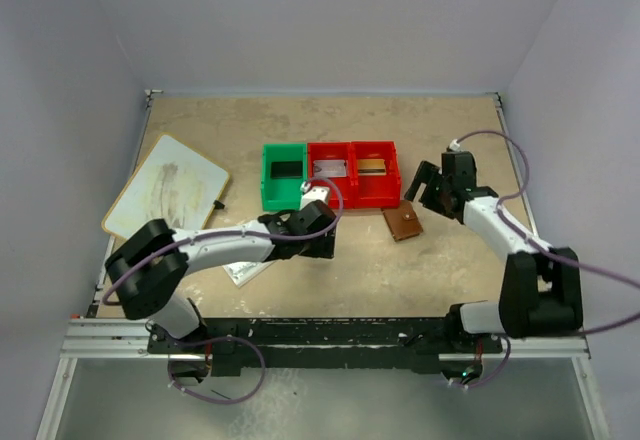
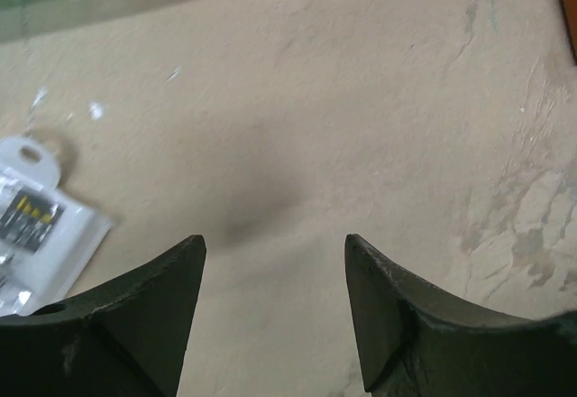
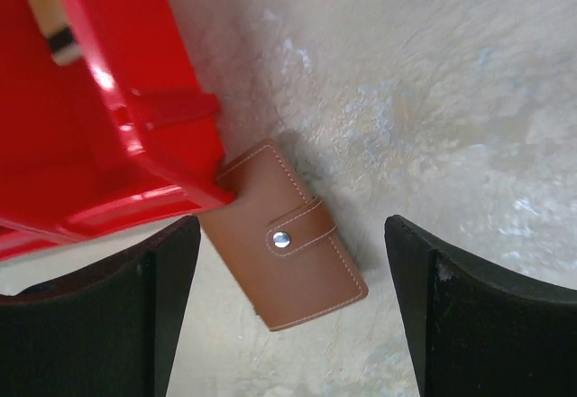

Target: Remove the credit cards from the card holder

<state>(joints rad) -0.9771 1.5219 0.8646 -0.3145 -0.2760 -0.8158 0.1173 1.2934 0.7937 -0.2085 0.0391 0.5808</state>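
The card holder point(image 3: 288, 244) lay shut on the surface point(image 3: 469, 99), its strap fastened over a small silver stud, so nothing inside it could be seen. One corner sat at the corner of a red bin point(image 3: 99, 126); whether it touched the bin or slipped under the rim could not be told. The right end effector point(image 3: 290, 227) hung above it with its jaws wide, one finger to each side of the holder, gripping nothing. A pale, dark-striped item point(image 3: 50, 13) in that bin was cut off by the frame edge and too blurred to identify.

The left end effector point(image 2: 273, 248) was also spread wide over bare surface, holding nothing. Beside it lay a white packet point(image 2: 36, 226), partly cropped; it showed yellow and dark marks, but its print was unreadable. From above, a second red bin point(image 1: 330, 170) and a green bin point(image 1: 284, 175) stood in a row, their contents hard to make out. A smudged whiteboard point(image 1: 165, 188) lay far left, with no legible writing.
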